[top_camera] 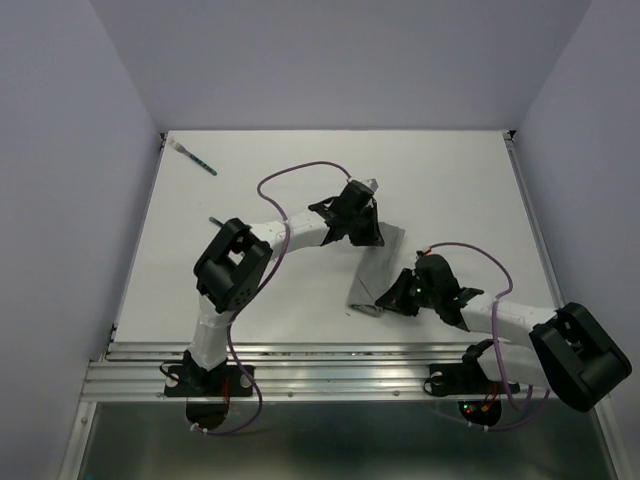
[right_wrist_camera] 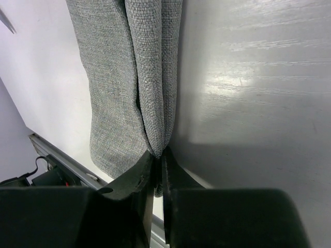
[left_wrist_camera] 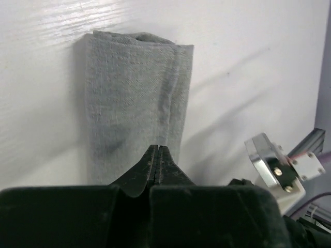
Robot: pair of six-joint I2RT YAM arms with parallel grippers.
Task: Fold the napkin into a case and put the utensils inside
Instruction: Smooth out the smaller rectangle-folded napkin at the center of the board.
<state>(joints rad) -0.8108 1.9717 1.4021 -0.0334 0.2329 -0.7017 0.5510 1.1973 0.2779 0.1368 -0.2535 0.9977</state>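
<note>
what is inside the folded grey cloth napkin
Only layered cloth shows at the ends of the folded grey cloth napkin; nothing sticks out. Its inside is covered, so it cannot be checked. One teal-handled utensil lies apart, far left on the white table.

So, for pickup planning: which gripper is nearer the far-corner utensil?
Left: left gripper at the napkin's far end; right gripper pinches its near end, farther from the utensil.

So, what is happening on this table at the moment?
A robot is folding a grey napkin into a narrow strip. The right gripper is shut on a fold at its near end; the left gripper is shut at the far end. A teal-handled utensil lies apart at the far left corner, not yet inside.
</note>
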